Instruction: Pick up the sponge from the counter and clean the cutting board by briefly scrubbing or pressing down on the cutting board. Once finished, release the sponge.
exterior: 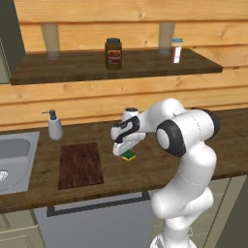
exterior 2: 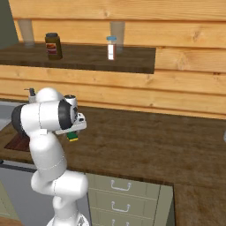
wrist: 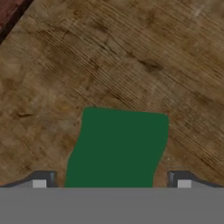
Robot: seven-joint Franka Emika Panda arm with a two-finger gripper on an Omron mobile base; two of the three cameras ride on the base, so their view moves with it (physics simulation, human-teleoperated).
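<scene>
Arm: the white Franka arm (exterior: 186, 160) rose nearest the base cameras, its elbow bent forward and the hand turned down over the worktop (exterior: 145, 169).
Fingers: the gripper (wrist: 111, 181) hung directly above the sponge, fingers (wrist: 41, 180) standing wide apart, one dark tip on each side of the green face and neither visibly touching it. Nothing was held.
Sponge: the sponge (wrist: 118, 146) lay flat on the worktop, green layer up, with a sliver of yellow under it in the left base view (exterior: 129, 156). It sat between the two fingers, centred in the gap.
Key relation: in the hand view the sponge ran away from the fingers, so they flanked its narrower span, though its near end was cut off by the frame and its full length could not be read. A straight descent and then a squeeze looked like all the grasp needed.
Cutting board: the dark reddish board (exterior: 80, 164) lay flat to the left of the sponge, near it but apart, with bare worktop between; one corner showed at the top left of the hand view (wrist: 11, 11).
Around: a soap dispenser (exterior: 54, 125) stood behind the board, a steel sink (exterior: 17, 160) further left, and a jar (exterior: 113, 53) and a small bottle (exterior: 176, 50) on the upper shelf (exterior: 72, 65).
Obstacles: judging by the layout, nothing stood between sponge and board; the dispenser sat clear of that path.
Stage: sponge not yet gripped, board untouched.
</scene>
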